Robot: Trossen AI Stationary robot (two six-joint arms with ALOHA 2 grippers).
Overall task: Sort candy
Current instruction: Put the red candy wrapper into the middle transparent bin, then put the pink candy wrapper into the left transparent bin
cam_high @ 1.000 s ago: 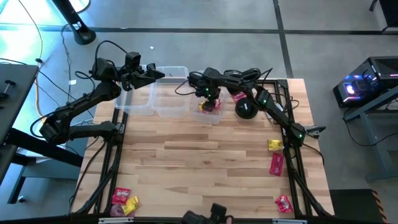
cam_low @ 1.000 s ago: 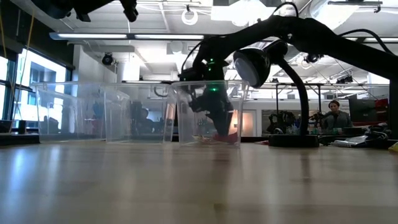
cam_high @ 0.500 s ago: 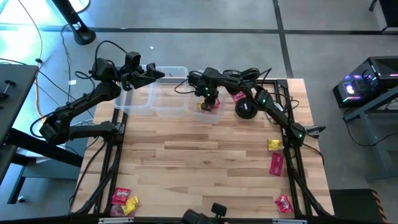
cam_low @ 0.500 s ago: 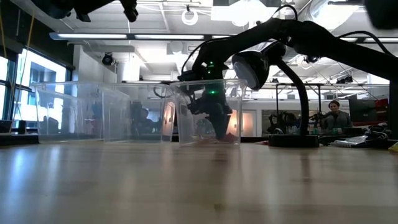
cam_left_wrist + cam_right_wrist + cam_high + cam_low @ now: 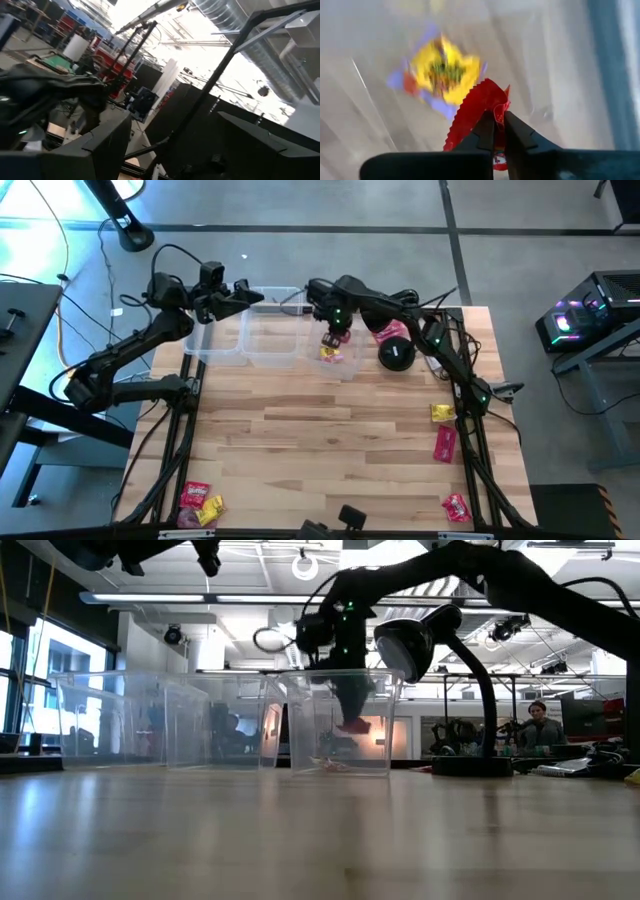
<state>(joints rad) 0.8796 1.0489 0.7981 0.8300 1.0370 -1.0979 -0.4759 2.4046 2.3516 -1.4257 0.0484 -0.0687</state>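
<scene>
Three clear tubs stand in a row at the table's far side: the left tub (image 5: pixel 218 338), the middle tub (image 5: pixel 272 332) and the right tub (image 5: pixel 342 362). My right gripper (image 5: pixel 499 125) reaches down into the right tub (image 5: pixel 340 720), shut on a red candy packet (image 5: pixel 355 726). A yellow candy (image 5: pixel 445 70) lies on that tub's floor below it. My left gripper (image 5: pixel 250 295) hovers open above the left and middle tubs, holding nothing. My right gripper pinches the red packet between its two fingers (image 5: pixel 482 131), at an edge of the wrapper (image 5: pixel 496 111) beside its serrated end. The fingers point down from above. The packet hangs below them inside the right tub, lifted clear of the tub's floor.
A black desk lamp (image 5: pixel 397 355) stands right of the tubs, with a pink candy (image 5: pixel 392 332) beside its head. More candies lie on the wood near the right edge (image 5: pixel 441 412) (image 5: pixel 445 442) (image 5: pixel 455 506) and at the near left corner (image 5: pixel 197 498).
My right gripper has shut on the red packet at the bottom of the right tub and risen with it, shifting a little toward the far edge. The packet is lifted off the tub's floor; the yellow candy stays there.
</scene>
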